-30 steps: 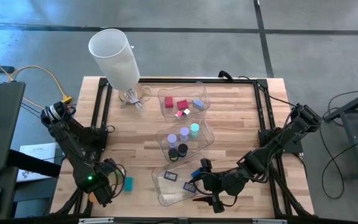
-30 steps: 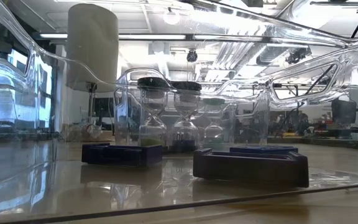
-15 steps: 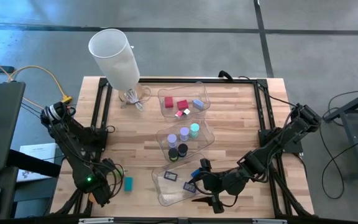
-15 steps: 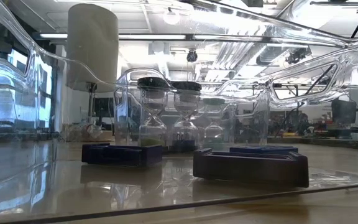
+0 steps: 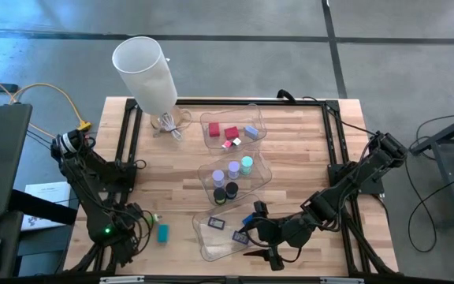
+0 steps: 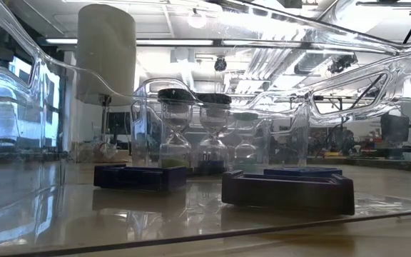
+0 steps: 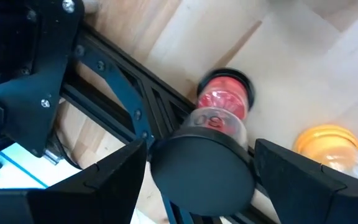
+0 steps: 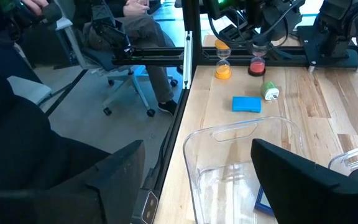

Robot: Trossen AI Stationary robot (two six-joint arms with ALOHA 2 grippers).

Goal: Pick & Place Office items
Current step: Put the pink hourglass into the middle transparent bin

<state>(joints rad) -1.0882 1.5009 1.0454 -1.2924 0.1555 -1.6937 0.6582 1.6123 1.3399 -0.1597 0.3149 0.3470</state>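
Counter [image 5: 290,142]: pale wood planks, black frame rail.
Office items [image 5: 232,135]: sorted in three clear trays [image 5: 252,115]; teal block [image 5: 162,233] loose.
Left gripper [image 5: 128,237]: fingers spread, empty, over near-left corner.
Right gripper [image 5: 260,237]: fingers spread, empty, beside nearest tray.
Room: grey concrete floor [image 5: 251,63].

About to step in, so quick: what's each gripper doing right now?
Left gripper: open, holding nothing, over a red hourglass timer.
Right gripper: open, empty, above the nearest clear tray.

Workshop-like lab; concrete floor [image 5: 290,47], ceiling pipes [image 6: 277,50], framed wooden table [image 5: 290,134]
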